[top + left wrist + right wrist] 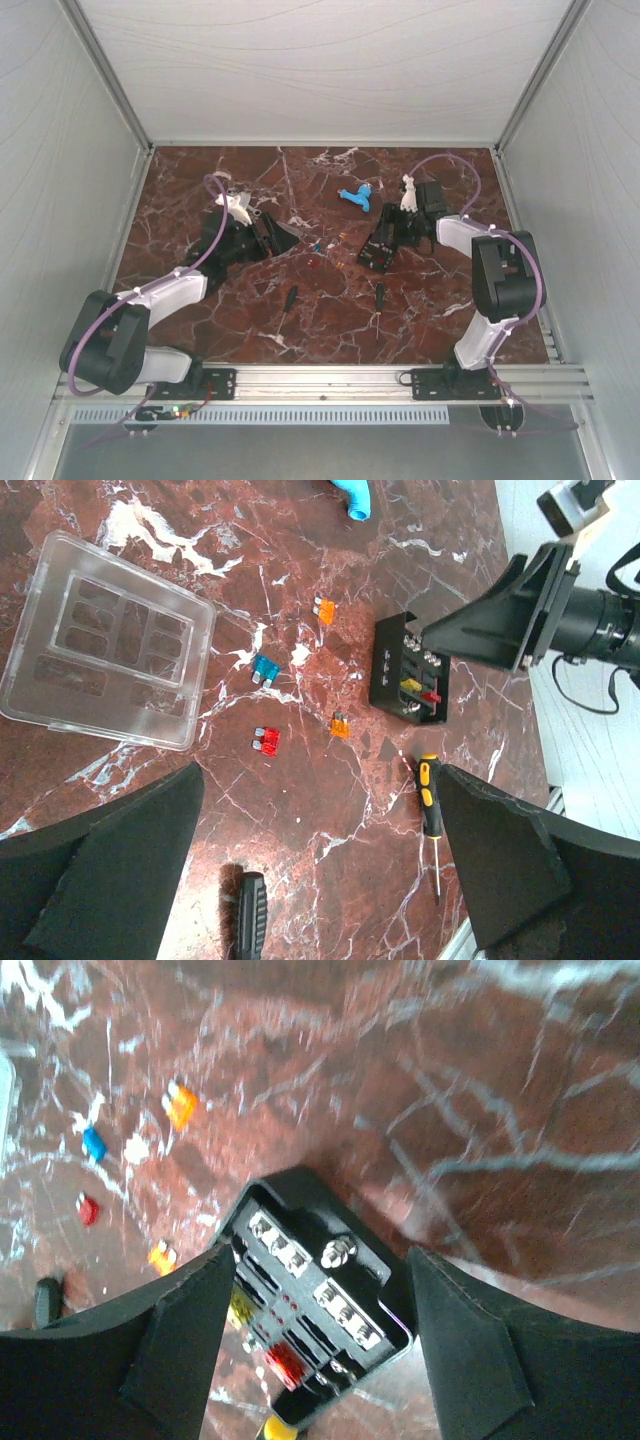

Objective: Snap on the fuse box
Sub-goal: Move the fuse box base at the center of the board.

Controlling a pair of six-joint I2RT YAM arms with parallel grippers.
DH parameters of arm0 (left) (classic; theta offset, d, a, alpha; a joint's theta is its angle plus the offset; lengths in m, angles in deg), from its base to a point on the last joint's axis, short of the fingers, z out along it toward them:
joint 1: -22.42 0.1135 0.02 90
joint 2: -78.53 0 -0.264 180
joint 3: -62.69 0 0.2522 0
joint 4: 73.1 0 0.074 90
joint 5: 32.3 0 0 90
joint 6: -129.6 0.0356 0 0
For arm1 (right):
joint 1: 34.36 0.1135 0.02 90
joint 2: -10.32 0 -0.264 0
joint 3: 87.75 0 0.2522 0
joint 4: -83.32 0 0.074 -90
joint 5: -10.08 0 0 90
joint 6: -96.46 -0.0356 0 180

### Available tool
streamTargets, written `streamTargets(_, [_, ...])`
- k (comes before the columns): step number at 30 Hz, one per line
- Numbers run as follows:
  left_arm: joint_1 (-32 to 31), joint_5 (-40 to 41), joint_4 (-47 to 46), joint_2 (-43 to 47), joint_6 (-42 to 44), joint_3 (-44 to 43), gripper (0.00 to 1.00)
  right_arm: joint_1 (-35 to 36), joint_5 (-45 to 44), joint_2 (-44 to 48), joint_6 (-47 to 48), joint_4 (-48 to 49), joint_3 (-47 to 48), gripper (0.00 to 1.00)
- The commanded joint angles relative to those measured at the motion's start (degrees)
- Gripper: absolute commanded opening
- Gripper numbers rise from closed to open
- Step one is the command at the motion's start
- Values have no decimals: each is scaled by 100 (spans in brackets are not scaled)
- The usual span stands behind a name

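The fuse box (318, 1295), a black square tray with a yellow and a red fuse in its slots, lies on the marble between the fingers of my right gripper (320, 1255). The jaws stand open, one finger close on each side of it. In the top view it is the fuse box (378, 252) under the right gripper (392, 232). The left wrist view shows the fuse box (410, 670) too, and its clear square lid (105, 640) flat on the table at upper left. My left gripper (320, 880) hangs wide open above bare marble, holding nothing.
Several loose fuses lie between lid and box: orange (325, 609), blue (265, 667), red (266, 740). A yellow-and-black screwdriver (430, 810) and a black-handled one (250, 915) lie nearer the front. A blue plastic piece (355, 195) sits toward the back. Enclosure walls stand close on both sides.
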Motion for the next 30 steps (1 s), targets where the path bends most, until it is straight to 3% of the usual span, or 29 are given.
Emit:
streamTargets(1, [-37, -152, -118, 21, -8, -35, 100, 207, 231, 599, 19, -275, -387, 67])
streamTargets(6, [-39, -110, -78, 28, 26, -22, 100, 527, 122, 974, -52, -401, -604, 64])
streamTargets(13, [-38, -29, -22, 58, 116, -4, 100, 710, -881, 1177, 126, -615, -564, 58])
streamTargets(24, [-38, 146, 82, 53, 304, 1, 100, 862, -1165, 582, 813, -122, -43, 34])
streamTargets(30, [-38, 174, 105, 82, 358, 10, 100, 1004, -1145, 238, 978, -80, 122, 31])
